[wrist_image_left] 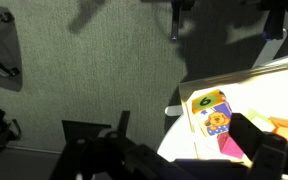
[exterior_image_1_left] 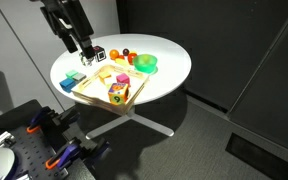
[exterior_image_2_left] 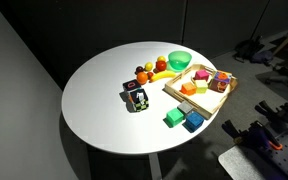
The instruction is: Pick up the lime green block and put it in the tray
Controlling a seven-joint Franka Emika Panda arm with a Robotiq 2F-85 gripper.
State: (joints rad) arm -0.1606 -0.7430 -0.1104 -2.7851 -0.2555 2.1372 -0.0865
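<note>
The lime green block is a small cube on the white table, just outside the tray's front edge and touching a blue block. It also shows in an exterior view. The light-wood tray holds several coloured blocks and also shows in an exterior view. My gripper hangs above the near edge of the table, apart from the lime green block, and holds nothing. In the wrist view its dark fingers stand wide apart over the tray's picture block. The lime green block is out of the wrist view.
A round green bowl and small fruit toys lie behind the tray. A black-and-white cube sits near the table's middle. The round white table ends close to the blocks. Dark equipment stands on the floor.
</note>
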